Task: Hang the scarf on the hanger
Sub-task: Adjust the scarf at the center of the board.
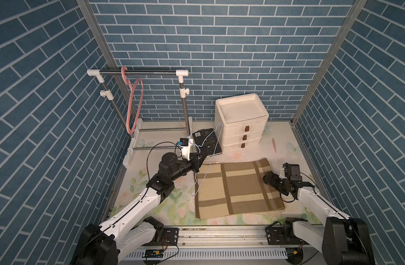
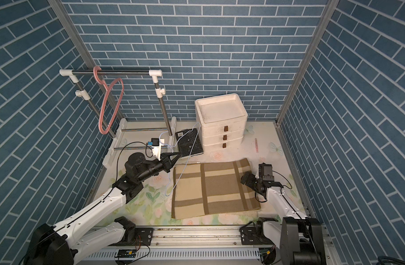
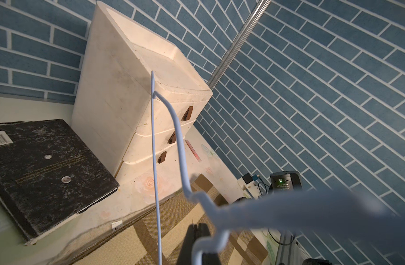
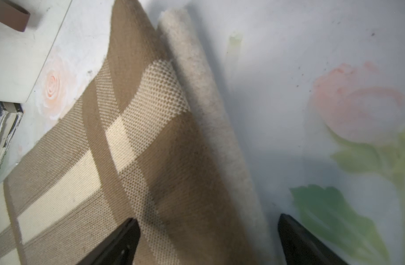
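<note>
Plaid scarf folded flat on the table, toward 5 o'clock of its middle, not yet hung. Pale blue hanger raised and tilted over the scarf's 10 o'clock corner, pinched by the left gripper, jaws pressed together on it. Right gripper at the scarf's 3 o'clock edge, jaws spread wide astride the fringe, gripping nothing. Drawers at the scarf's 12 o'clock, book at 11. Rack farther off at 10 o'clock, pink hanger on its bar.
</note>
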You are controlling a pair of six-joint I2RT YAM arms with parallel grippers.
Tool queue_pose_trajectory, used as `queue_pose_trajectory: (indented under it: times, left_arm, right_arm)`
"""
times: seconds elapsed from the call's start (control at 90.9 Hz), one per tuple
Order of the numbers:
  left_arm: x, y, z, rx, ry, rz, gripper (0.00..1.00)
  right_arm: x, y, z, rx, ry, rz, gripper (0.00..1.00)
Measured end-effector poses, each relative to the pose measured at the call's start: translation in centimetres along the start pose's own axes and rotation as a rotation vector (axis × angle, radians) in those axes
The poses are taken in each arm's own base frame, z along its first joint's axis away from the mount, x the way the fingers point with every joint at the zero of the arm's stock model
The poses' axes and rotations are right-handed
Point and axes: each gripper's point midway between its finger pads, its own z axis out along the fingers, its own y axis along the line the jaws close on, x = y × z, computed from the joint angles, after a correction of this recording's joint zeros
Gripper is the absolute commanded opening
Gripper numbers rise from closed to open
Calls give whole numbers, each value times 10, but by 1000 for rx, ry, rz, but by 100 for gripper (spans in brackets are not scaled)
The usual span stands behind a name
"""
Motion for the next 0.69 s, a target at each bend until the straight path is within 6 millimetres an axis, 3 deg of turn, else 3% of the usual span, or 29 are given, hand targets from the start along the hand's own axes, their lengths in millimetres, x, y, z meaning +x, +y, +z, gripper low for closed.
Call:
queue_pose_trajectory:
  times: [0.341,0.55,0.693]
  left_arm:
    - [14,2,19,13,22,-7,0]
    - [25,5,19,12,33,-10,0]
    - [33,11,17,-7,44,-16,0]
  right_arm:
    - [24,28,0,-141,42,-1,91]
    - [44,57,3,-224,93,-13,91]
    - [45,59,2,-212,99,-2,93]
